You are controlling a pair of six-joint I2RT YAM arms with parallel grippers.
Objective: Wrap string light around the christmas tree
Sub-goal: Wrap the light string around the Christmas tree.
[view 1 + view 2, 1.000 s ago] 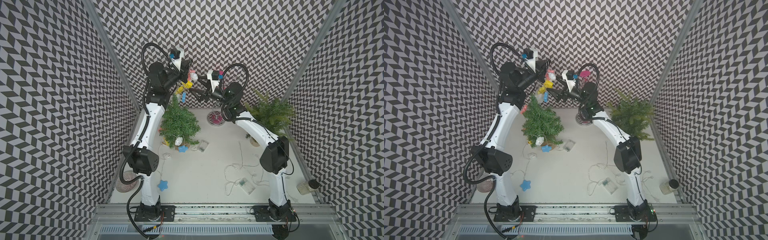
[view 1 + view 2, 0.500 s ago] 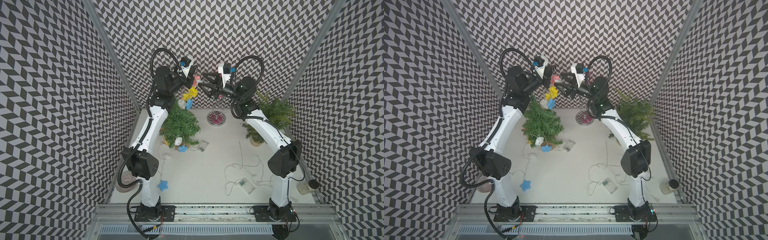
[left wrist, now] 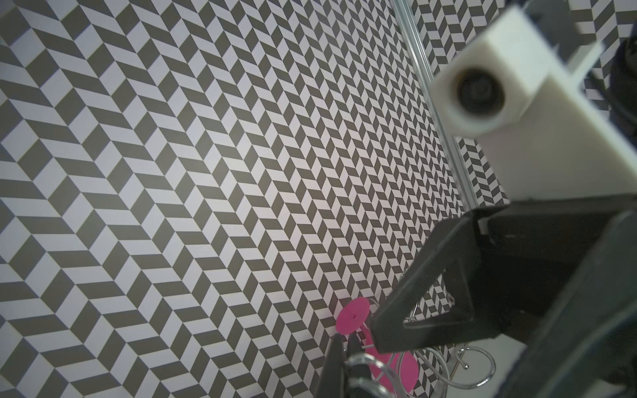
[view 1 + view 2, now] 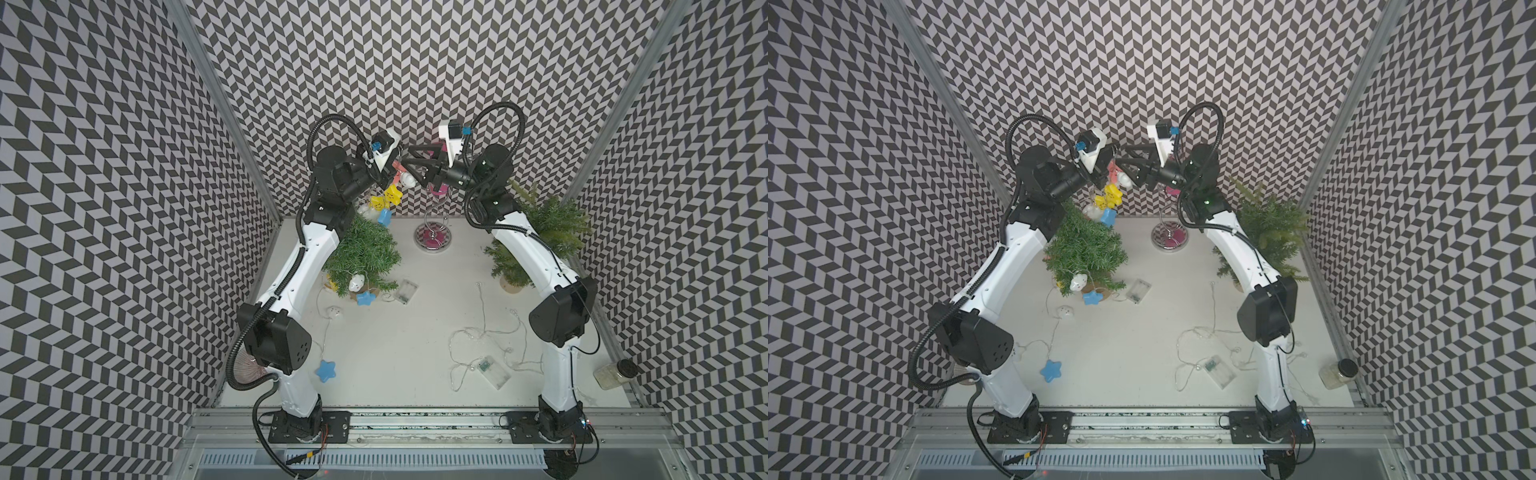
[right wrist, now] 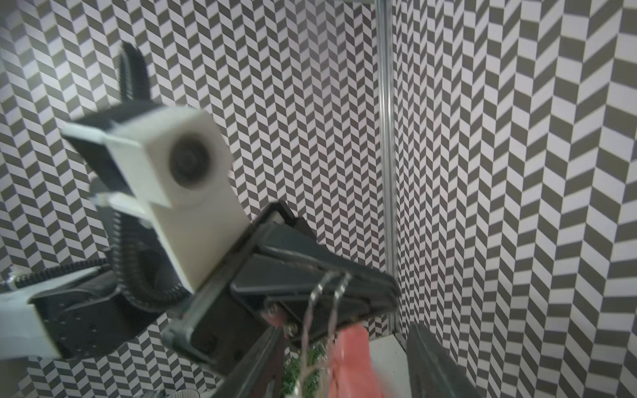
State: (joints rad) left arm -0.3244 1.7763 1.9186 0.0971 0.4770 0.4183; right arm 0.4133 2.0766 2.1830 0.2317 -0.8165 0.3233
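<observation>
The christmas tree (image 4: 365, 257) (image 4: 1084, 249) stands at the back left of the table, partly behind my left arm. The string light runs from a blue star (image 4: 326, 370) on the table, past the tree's foot, up to yellow stars (image 4: 392, 195) hanging above the treetop. My left gripper (image 4: 394, 167) (image 3: 344, 348) is held high by the back wall, shut on the thin wire. My right gripper (image 4: 409, 161) (image 5: 348, 361) meets it tip to tip. Its jaws stand apart on either side of a pink light (image 5: 348, 355) and the wire (image 5: 310, 310).
A second small tree (image 4: 548, 232) stands at the back right behind my right arm. A metal spiral stand with pink discs (image 4: 434, 241) sits at the back middle. Another wire with a clear battery box (image 4: 492, 371) lies front right, and a jar (image 4: 615, 371) is in the right corner.
My left gripper has sunk a little, my right has risen a little, and both have come together near the back wall, letting the hanging lights down a little. My right gripper's jaws have narrowed around the pink light.
</observation>
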